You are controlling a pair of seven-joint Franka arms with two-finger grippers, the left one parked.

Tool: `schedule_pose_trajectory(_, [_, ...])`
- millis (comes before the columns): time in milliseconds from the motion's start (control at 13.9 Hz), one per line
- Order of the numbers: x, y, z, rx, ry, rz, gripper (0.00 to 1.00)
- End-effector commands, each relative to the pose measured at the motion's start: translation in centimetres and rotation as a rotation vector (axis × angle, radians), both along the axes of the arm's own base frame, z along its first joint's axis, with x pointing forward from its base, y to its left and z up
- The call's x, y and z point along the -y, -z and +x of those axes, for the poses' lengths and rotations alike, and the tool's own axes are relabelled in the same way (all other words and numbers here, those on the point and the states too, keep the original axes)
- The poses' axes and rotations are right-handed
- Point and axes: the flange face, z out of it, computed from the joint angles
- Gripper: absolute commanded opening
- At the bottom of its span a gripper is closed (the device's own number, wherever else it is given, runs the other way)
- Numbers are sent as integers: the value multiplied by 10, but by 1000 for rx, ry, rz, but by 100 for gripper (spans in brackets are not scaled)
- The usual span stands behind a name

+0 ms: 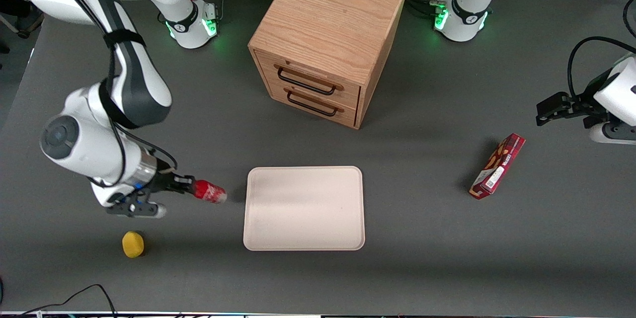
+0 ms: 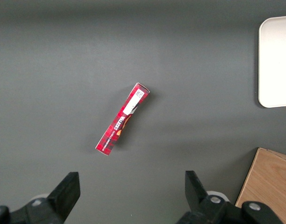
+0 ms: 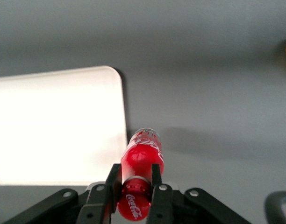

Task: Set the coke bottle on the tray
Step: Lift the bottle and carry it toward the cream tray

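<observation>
Gripper (image 1: 185, 188) clenched on the coke bottle's (image 1: 209, 192) neck, held upright for transfer; bottle just beside the tray (image 1: 304, 207), toward the working arm's end.

Coke bottle (image 3: 142, 158) in hand (image 3: 135, 186) beside tray (image 3: 54, 126)

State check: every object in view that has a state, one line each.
gripper: shut on the coke bottle, beside the tray
coke bottle: held upright near its cap end, not yet over the tray
tray: flat on the table, nothing on it
drawer cabinet: both drawers closed
snack box: lying on the table toward the parked arm's end
yellow object: resting on the table, untouched
</observation>
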Motion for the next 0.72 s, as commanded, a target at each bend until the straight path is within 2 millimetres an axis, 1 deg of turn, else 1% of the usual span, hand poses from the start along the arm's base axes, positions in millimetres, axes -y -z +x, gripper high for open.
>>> schedule_pose_trajectory(0, [-41,-10,36,46,47,-47,0])
schedule_pose_trajectory(72, [-49,-5,43,67,43,-53,0])
schedule_pose_trajectory(144, [-63,0,48,87,34,-68,0])
schedule_pose_trajectory(360, [-94,21,52,145,64,-102,0])
schedule_pose_trajectory(504, [-106,40,54,168,57,-86,0])
schedule_pose_trajectory(576, [-116,46,52,170,74,-81,0])
schedule_pose_trajectory(648, [-119,47,51,171,84,-76,0])
